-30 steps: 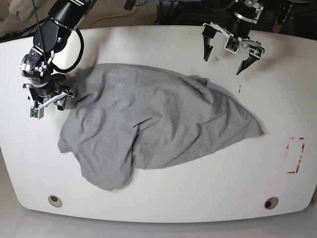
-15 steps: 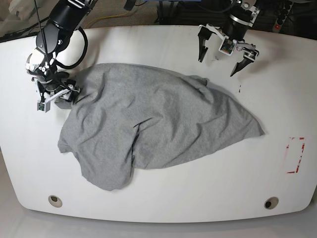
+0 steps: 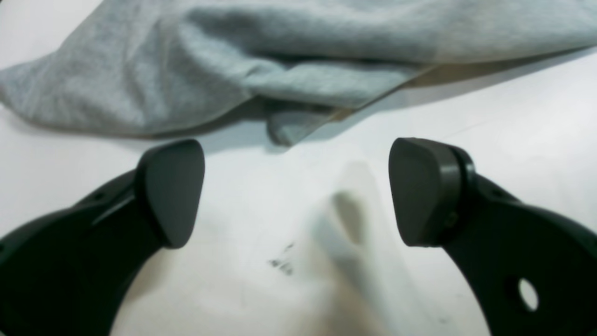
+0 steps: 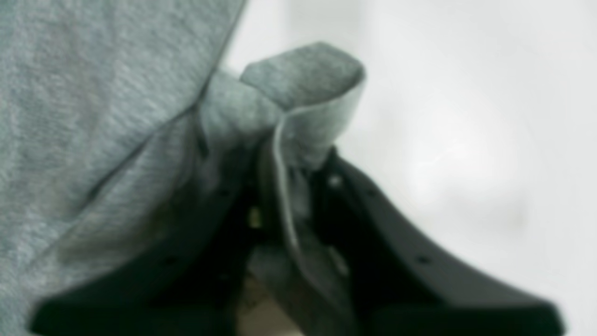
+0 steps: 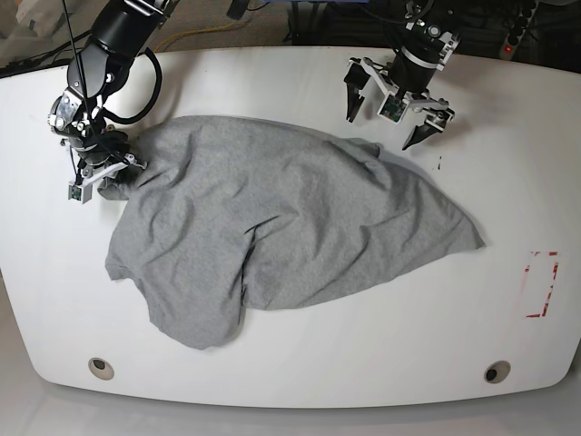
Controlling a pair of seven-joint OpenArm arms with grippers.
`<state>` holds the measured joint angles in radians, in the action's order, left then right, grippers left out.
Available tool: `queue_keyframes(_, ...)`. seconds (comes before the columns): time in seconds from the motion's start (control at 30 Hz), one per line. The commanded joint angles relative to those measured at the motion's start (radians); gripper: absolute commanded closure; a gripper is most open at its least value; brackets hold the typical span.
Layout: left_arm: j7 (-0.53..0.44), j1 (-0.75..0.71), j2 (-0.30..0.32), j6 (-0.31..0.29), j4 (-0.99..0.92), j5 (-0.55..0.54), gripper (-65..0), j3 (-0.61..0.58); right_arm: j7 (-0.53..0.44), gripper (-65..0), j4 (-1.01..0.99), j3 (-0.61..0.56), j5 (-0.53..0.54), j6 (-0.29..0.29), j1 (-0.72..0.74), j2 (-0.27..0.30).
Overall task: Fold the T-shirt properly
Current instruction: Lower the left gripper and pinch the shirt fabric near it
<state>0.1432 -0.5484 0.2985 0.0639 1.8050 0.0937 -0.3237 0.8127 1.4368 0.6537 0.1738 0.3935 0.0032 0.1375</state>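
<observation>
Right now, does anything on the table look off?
The T-shirt lies bunched and wrinkled, not spread flat. The right hand pinches a curled edge. Red marks and small dark smudges mark the table.

Heather-grey T-shirt [image 5: 290,227] on a white table [image 5: 363,363]; black grippers, left [image 5: 388,107] and right [image 5: 102,178]. Red dashed rectangle [image 5: 542,283] marked at the table's right edge; small dark smudges [image 3: 281,265] on the white surface.

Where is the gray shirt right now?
The T-shirt lies crumpled across the middle of the white table in the base view, its upper-left edge pinched in the right end effector.
</observation>
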Motion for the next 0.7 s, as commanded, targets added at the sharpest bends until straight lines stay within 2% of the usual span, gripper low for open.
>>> queue_keyframes(0.0,-0.009,0.018,-0.018,0.001,-0.004,-0.001,-58.7,-0.001,0.001,-0.2,0.011,-0.001,0.007,0.002,0.010,0.011)
queue_keyframes(0.37,0.016,0.143,-0.029,0.000,-0.144,-0.004,-58.6,-0.048,0.001,-0.3,0.061,-0.004,0.008,0.002,-0.012,0.009)
queue_keyframes(0.43,0.016,0.159,-0.032,0.000,-0.167,-0.005,-58.3,-0.051,0.001,-0.3,0.072,-0.005,0.036,0.002,-0.015,0.009)
queue_keyframes(0.5,0.016,0.169,-0.051,-0.002,-0.187,-0.005,-56.0,-0.051,0.003,-0.3,0.074,-0.005,0.066,0.002,-0.016,0.009)
queue_keyframes(0.67,0.016,0.201,-0.069,-0.039,-0.247,-0.005,-41.7,-0.050,0.007,-0.3,0.074,-0.004,0.096,0.002,-0.021,0.011)
